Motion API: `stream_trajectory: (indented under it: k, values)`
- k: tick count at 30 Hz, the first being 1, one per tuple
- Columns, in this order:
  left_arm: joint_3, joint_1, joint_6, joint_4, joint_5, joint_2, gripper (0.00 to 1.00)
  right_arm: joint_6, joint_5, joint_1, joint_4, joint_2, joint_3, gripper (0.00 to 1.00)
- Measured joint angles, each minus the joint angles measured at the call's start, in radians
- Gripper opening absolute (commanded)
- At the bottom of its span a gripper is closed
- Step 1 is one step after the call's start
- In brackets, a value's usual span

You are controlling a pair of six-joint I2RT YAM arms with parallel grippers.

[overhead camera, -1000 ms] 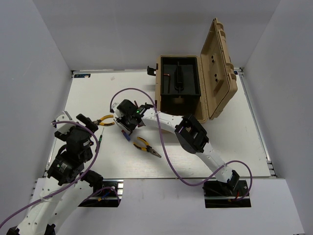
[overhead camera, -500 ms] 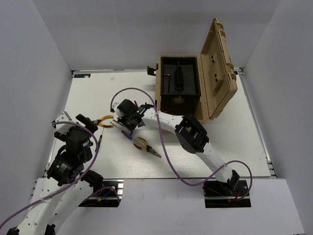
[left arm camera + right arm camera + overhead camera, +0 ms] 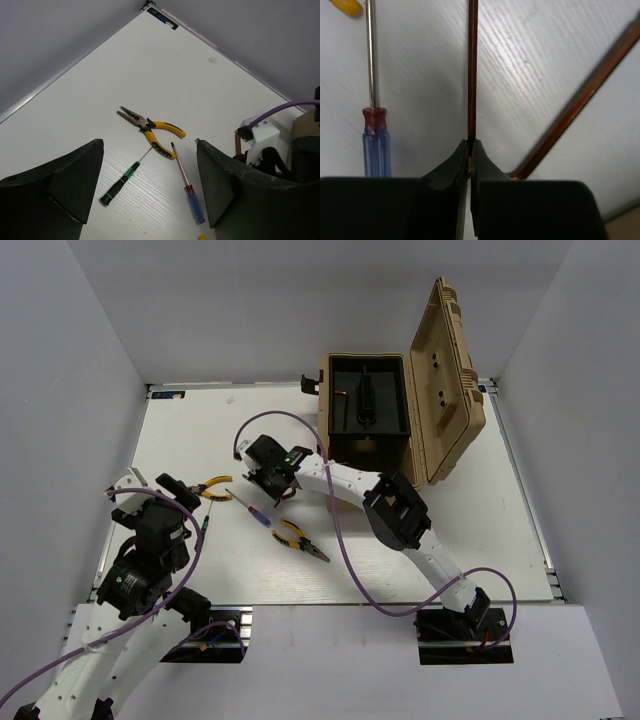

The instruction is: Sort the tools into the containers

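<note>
My right gripper (image 3: 470, 142) is shut on a thin reddish-dark hex key (image 3: 472, 75), held just above the table; in the top view it (image 3: 268, 472) is left of the toolbox. A second thin bar (image 3: 580, 97) slants to the right; I cannot tell whether it is the same key. A blue-handled screwdriver (image 3: 375, 145) lies left of the jaws and also shows in the top view (image 3: 256, 513). My left gripper (image 3: 149, 150) is open and empty above yellow-handled pliers (image 3: 152, 131), a green-and-black screwdriver (image 3: 120, 182) and the blue screwdriver (image 3: 190, 192). Second pliers (image 3: 300, 539) lie mid-table.
A tan toolbox (image 3: 326, 430) stands at the back with its lid (image 3: 445, 380) open to the right and a black inner tray. Purple cables loop from both arms over the table. White walls close in the left, back and right sides.
My right gripper has moved up and to the right, away from the blue screwdriver, with the hex key shut in it. The left arm has not moved.
</note>
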Motion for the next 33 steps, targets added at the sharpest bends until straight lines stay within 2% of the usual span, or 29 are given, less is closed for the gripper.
stream_trajectory:
  k: [5, 22, 28, 33]
  values:
    - [-0.001, 0.0, 0.0, 0.0, 0.0, 0.0, 0.85, -0.001, -0.002, -0.021, -0.041, -0.054, 0.01, 0.0]
    - [-0.001, 0.0, 0.0, 0.001, 0.0, 0.0, 0.85, 0.031, -0.082, -0.027, -0.134, -0.181, 0.207, 0.0]
    - [-0.001, 0.0, 0.0, 0.001, 0.003, 0.0, 0.85, -0.03, 0.039, -0.051, -0.129, -0.211, 0.229, 0.0]
    - [-0.001, 0.0, 0.007, 0.016, 0.016, 0.003, 0.85, -0.057, 0.142, -0.143, -0.083, -0.254, 0.22, 0.0]
